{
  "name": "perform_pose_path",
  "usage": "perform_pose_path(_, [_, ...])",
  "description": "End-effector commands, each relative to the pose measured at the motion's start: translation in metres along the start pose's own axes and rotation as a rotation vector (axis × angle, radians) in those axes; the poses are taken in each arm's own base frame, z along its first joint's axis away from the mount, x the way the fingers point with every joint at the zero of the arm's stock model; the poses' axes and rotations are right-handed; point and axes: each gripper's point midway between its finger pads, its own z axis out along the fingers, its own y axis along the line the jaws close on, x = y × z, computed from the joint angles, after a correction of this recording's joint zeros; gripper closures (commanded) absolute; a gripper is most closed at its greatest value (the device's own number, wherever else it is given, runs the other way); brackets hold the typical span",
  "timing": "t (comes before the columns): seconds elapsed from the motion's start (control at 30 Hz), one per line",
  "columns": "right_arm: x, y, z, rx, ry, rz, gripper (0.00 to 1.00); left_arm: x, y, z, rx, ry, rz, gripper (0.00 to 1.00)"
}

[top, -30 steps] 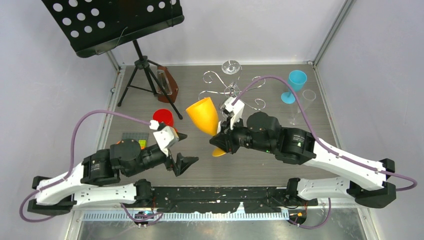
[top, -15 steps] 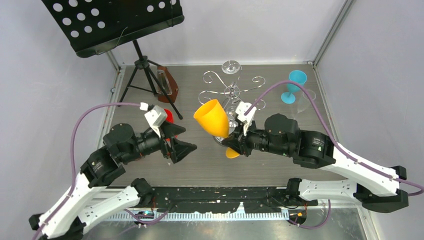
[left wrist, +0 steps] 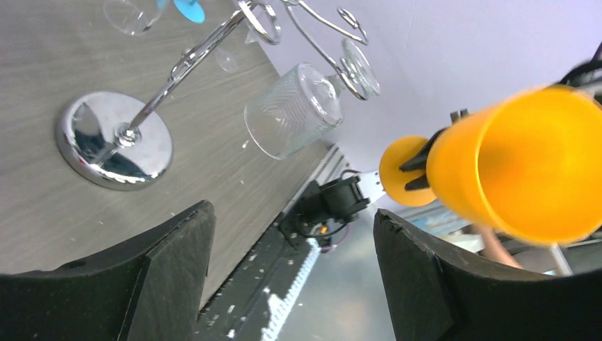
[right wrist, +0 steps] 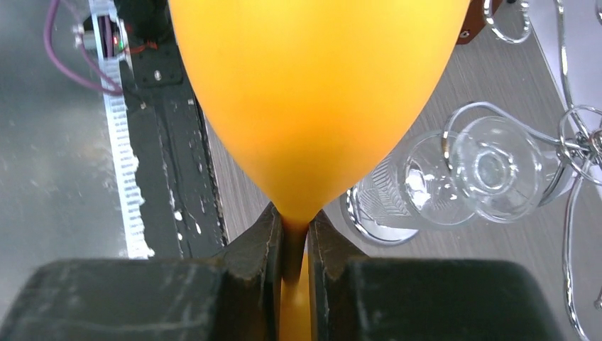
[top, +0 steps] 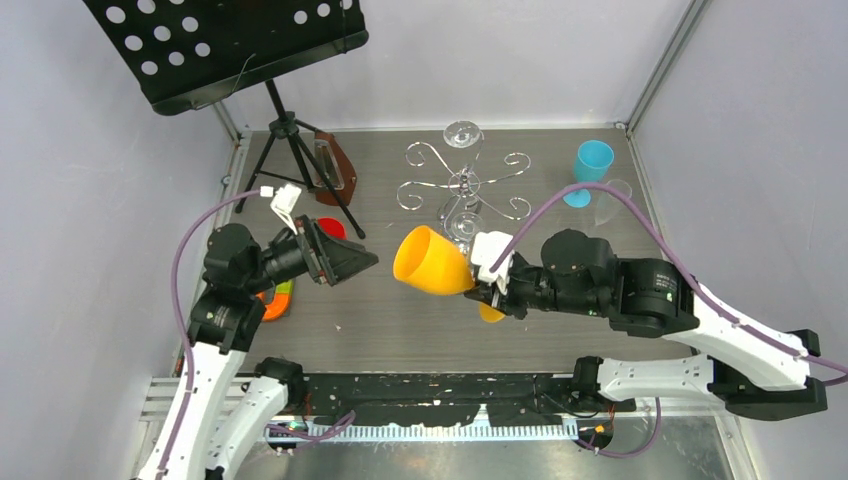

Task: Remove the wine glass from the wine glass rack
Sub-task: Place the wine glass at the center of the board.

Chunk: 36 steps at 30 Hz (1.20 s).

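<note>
The chrome wine glass rack stands at the table's back middle, with one clear glass at its far side and another hanging on its near side. My right gripper is shut on the stem of an orange plastic wine glass, held off the rack, in front of it, tipped sideways with its mouth to the left. The right wrist view shows both pads pinching the stem under the bowl. My left gripper is open and empty, raised, left of the orange glass.
A black tripod music stand stands at the back left, with a brown holder by its legs. A red cup sits behind the left gripper. A blue goblet and a clear flute stand at the back right.
The right arm moved the orange glass a little to the right and turned it. The left arm moved toward the back of the table, its jaws staying open.
</note>
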Motion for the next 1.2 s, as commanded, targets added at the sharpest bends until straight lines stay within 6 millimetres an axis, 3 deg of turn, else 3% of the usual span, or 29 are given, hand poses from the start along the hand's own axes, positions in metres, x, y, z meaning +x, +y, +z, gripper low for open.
perform_pose_path(0.0, [-0.003, 0.000, -0.006, -0.017, 0.023, -0.184, 0.94, -0.004, -0.017, -0.004, 0.159, 0.033, -0.145, 0.21])
perform_pose_path(0.37, [-0.005, -0.008, 0.018, 0.025, 0.162, -0.333, 0.94, 0.015, -0.011, -0.009, 0.175, 0.107, -0.202, 0.22])
perform_pose_path(0.77, [-0.004, -0.011, 0.032, 0.043, 0.238, -0.363, 0.94, 0.024, -0.014, -0.017, 0.181, 0.125, -0.180, 0.23])
perform_pose_path(1.17, [0.015, -0.004, 0.017, 0.048, 0.224, -0.305, 0.94, 0.026, -0.004, -0.016, 0.131, 0.112, -0.174, 0.24])
